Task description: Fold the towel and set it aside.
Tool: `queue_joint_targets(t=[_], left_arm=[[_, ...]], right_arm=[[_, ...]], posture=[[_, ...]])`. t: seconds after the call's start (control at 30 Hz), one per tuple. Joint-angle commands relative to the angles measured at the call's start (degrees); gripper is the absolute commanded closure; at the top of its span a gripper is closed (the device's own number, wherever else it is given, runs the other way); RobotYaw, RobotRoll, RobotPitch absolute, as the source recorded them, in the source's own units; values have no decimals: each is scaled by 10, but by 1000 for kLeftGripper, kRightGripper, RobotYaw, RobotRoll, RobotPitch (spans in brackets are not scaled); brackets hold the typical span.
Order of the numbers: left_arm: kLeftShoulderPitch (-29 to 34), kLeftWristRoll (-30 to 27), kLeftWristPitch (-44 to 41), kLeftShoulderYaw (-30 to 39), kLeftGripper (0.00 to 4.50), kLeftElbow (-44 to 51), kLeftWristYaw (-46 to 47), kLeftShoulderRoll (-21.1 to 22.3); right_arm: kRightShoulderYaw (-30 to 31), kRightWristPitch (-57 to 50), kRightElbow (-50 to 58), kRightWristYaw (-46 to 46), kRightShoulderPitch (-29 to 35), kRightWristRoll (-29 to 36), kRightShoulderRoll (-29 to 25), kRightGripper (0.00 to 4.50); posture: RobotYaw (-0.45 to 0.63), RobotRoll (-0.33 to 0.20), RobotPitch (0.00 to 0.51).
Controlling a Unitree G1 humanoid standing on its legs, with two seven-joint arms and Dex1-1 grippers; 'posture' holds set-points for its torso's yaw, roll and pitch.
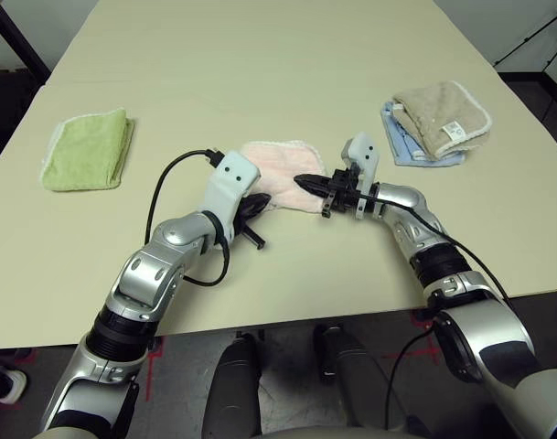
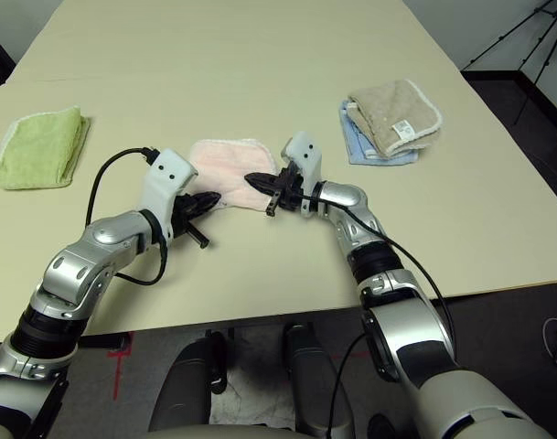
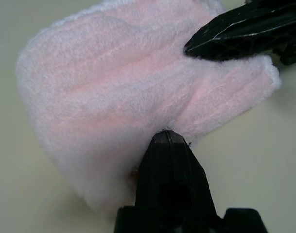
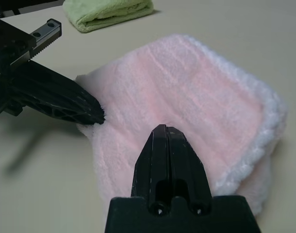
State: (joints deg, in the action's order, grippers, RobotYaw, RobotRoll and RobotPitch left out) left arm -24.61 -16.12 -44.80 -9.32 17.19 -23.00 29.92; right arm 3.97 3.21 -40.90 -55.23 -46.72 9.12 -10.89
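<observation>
Towel (image 1: pixel 280 172), pink, lying folded on the table (image 1: pixel 260 64) between my two end effectors: left end effector (image 1: pixel 256 205) pinched on its near corner, right end effector (image 1: pixel 313 183) closed on its middle. Step judged: fold nearly finished; next I must release and shift it aside. Containers: none present.

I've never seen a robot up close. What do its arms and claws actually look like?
Both arms are built of rounded silver segments joined by black ribbed rings. Each wrist carries a white camera housing fed by a looping black cable. The left claw and right claw each consist of two slim, pointed black fingers, with a toothed black rail beside them.
</observation>
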Motion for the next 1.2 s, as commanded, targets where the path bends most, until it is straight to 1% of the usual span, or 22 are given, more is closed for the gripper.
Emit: queue_joint_targets(t=[0.03, 0.13, 0.27, 0.4, 0.47, 0.6, 0.7, 0.8, 0.97, 1.2], left_arm=[[-21, -13, -27, 28, 4500, 24, -6, -3], [-52, -32, -57, 47, 4500, 46, -12, -4], [-90, -44, -82, 62, 4500, 52, -15, -8], [-115, -23, -52, 54, 4500, 4, -22, -2], [-114, -10, -33, 46, 4500, -18, -28, 2], [-97, 44, 47, 16, 4500, -106, -34, 6], [-84, 79, 99, 1, 4500, -153, -37, 11], [-74, 102, 129, -2, 4500, -181, -39, 10], [-56, 112, 136, 7, 4500, -185, -42, 5], [-46, 112, 122, 12, 4500, -167, -46, -1]], right_arm=[[-17, -7, 10, -9, -14, 19, -12, 4472], [-26, -18, 23, -17, -27, 35, -16, 4472], [-29, -14, 17, -11, -46, 38, -9, 4472], [-16, 4, -17, 4, -70, 22, 19, 4472], [-11, 14, -40, 10, -77, 12, 28, 4472], [2, 31, -117, 51, -99, -23, 53, 4472], [9, 43, -156, 73, -107, -43, 61, 4472], [12, 47, -182, 85, -110, -59, 63, 4472], [14, 44, -193, 81, -102, -75, 57, 4472], [9, 49, -197, 82, -101, -82, 53, 4472]], posture=[[-38, 0, 197], [-43, 0, 192], [-43, 0, 190], [-43, 0, 190], [-41, 0, 182], [-33, 0, 188], [-29, 0, 193], [-26, 0, 197], [-24, 0, 199], [-22, 0, 199]])
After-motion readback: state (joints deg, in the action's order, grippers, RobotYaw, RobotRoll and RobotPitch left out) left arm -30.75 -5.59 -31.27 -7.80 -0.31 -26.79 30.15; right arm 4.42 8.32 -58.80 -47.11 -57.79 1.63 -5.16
